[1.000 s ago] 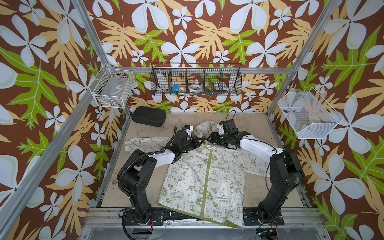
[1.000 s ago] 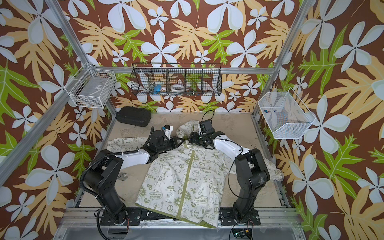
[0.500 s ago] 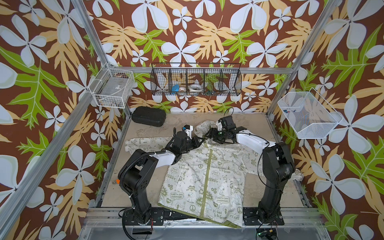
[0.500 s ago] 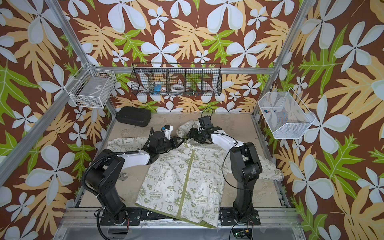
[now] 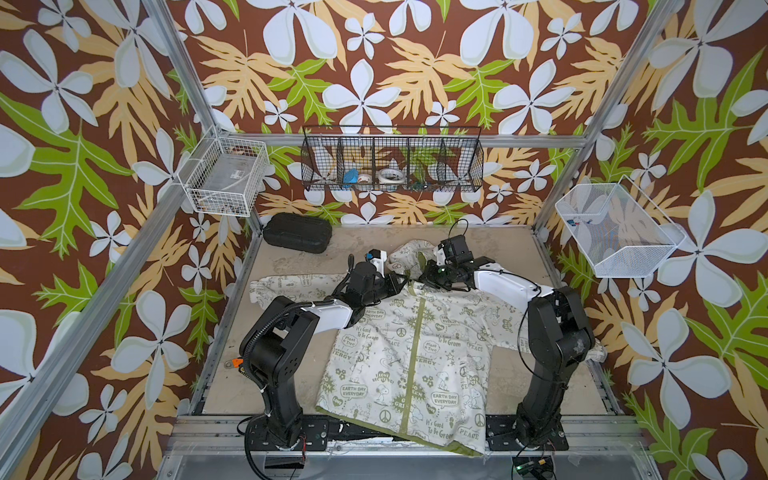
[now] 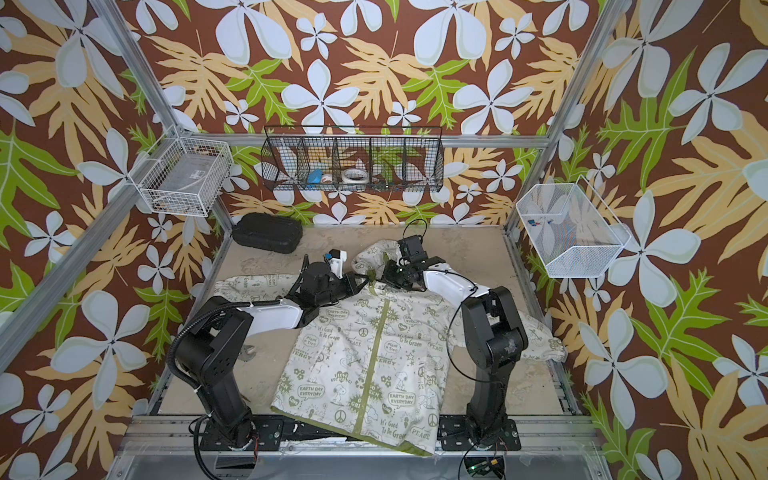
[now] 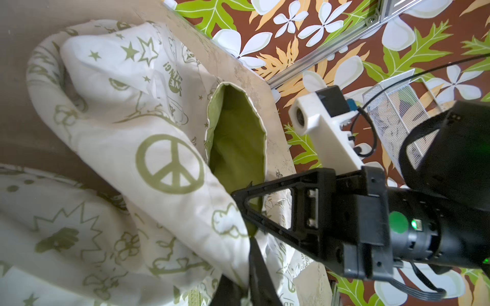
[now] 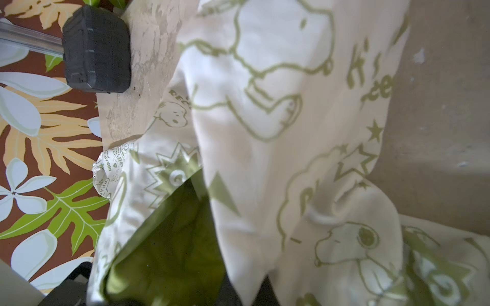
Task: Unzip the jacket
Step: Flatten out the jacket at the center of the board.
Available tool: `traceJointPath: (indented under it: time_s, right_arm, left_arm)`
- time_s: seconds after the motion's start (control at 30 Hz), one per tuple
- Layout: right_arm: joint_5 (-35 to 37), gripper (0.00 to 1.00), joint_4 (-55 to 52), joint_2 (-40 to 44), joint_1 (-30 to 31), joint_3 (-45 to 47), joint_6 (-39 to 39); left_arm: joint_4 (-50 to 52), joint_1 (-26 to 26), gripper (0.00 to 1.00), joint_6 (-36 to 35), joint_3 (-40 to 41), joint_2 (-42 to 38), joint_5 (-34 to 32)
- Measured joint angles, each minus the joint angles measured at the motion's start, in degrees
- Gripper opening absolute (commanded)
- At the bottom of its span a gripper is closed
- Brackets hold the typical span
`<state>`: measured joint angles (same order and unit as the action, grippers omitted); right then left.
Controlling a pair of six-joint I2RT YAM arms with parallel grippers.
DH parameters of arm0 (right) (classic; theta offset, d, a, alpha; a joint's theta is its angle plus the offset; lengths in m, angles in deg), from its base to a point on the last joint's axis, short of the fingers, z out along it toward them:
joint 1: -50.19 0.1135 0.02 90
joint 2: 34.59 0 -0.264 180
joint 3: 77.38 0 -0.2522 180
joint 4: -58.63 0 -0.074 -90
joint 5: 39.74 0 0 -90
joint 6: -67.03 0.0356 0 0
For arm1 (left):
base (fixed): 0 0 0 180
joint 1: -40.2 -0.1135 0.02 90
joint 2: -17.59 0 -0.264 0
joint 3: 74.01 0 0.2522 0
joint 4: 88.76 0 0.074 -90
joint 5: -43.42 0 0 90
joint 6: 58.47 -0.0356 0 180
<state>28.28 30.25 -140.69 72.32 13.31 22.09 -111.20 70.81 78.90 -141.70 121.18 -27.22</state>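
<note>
The cream jacket [image 5: 415, 365] with green prints lies flat on the table in both top views. Its olive zipper strip [image 5: 417, 332] runs closed from collar to hem. Both grippers meet at the collar, at the top of the strip. My left gripper [image 5: 402, 279] reaches in from the left, and in the left wrist view its fingers [image 7: 261, 278] stand close together with a fold of collar cloth between them. My right gripper [image 5: 424, 276] comes from the right and is shut on the collar cloth [image 8: 238, 259] beside the green lining [image 8: 172, 251]. The zipper pull is hidden.
A black case [image 5: 297, 232] lies at the table's back left. On the walls hang a black wire basket [image 5: 392, 160], a white one at left [image 5: 224, 180] and a white one at right [image 5: 615, 232]. The hood [image 7: 119, 79] lies bunched behind the collar.
My right gripper has stayed at the collar and closed on the cloth. My left arm has stayed at the collar, its jaws eased slightly.
</note>
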Motion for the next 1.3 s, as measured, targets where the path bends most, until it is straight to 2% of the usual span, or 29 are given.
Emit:
traceJointPath:
  time_s: [0.13,0.17,0.33,0.53,0.6,0.87,1.1,1.13,1.2,1.3]
  right_arm:
    - [2.2,0.00,6.7,4.9,0.0,6.5,1.2]
    - [3.1,0.00,8.9,6.0,0.0,8.1,1.2]
    - [7.2,0.00,18.6,9.3,1.0,12.7,-2.7]
    - [12.2,0.00,26.8,12.3,1.9,16.2,-9.5]
    - [13.8,0.00,28.9,13.6,1.8,17.5,-10.5]
    - [16.4,0.00,32.6,15.3,1.9,19.0,-13.8]
    - [16.5,0.00,33.3,16.0,1.9,20.1,-14.7]
    - [16.5,0.00,33.8,16.2,1.9,20.5,-14.7]
    - [16.4,0.00,34.2,16.5,1.9,21.0,-15.1]
    - [16.4,0.00,34.8,16.8,2.1,21.6,-15.5]
  left_arm:
    - [5.9,0.0,0.98,-2.4,-3.3,-0.5,-1.4]
    - [7.8,0.0,1.00,-2.9,-4.6,-0.5,-1.6]
    - [15.8,-0.4,0.99,-3.8,-12.9,0.5,-1.1]
    - [28.6,-1.3,0.86,-3.6,-26.4,7.0,3.5]
    - [33.2,-1.3,0.85,-3.9,-29.7,8.6,4.2]
    - [42.9,-1.3,0.73,-3.8,-29.9,11.1,6.1]
    - [43.8,-2.1,0.44,-2.4,-29.6,11.1,7.6]
    - [43.9,-2.5,0.46,-2.4,-29.6,11.1,7.7]
    - [43.9,-3.2,0.62,-2.0,-29.7,11.2,7.9]
    - [44.6,-4.2,0.78,-1.1,-32.2,12.7,9.5]
